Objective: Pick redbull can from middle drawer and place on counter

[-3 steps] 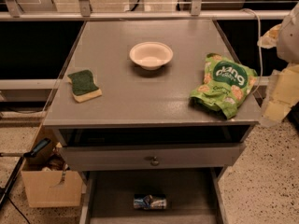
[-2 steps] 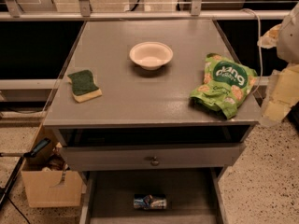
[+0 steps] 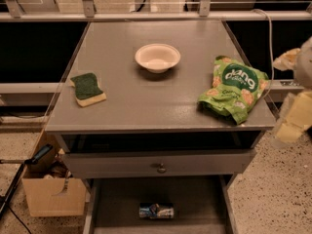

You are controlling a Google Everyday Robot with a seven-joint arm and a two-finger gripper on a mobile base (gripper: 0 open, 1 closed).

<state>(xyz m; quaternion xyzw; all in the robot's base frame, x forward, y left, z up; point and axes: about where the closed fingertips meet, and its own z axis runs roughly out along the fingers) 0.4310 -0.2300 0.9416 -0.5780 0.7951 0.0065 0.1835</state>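
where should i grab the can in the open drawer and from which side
Grip the can at the middle of its round body, coming down from above. It lies on its side on the drawer floor, ends pointing left and right, so closing front-to-back across the narrow body probably holds best. The gripper is at the right edge of view, beside the counter.

Item 1: arm (image 3: 306, 61). I have one only. It enters my view at the far right edge, about mid-height. Only a rounded white section shows; the edge cuts off the rest. A small pale-tan piece juts left from its upper part.

Item 2: gripper (image 3: 292, 123). Pale yellow. It hangs just below the white section at the right edge of my view, tapering downward and slightly left. I cannot tell whether it touches anything.
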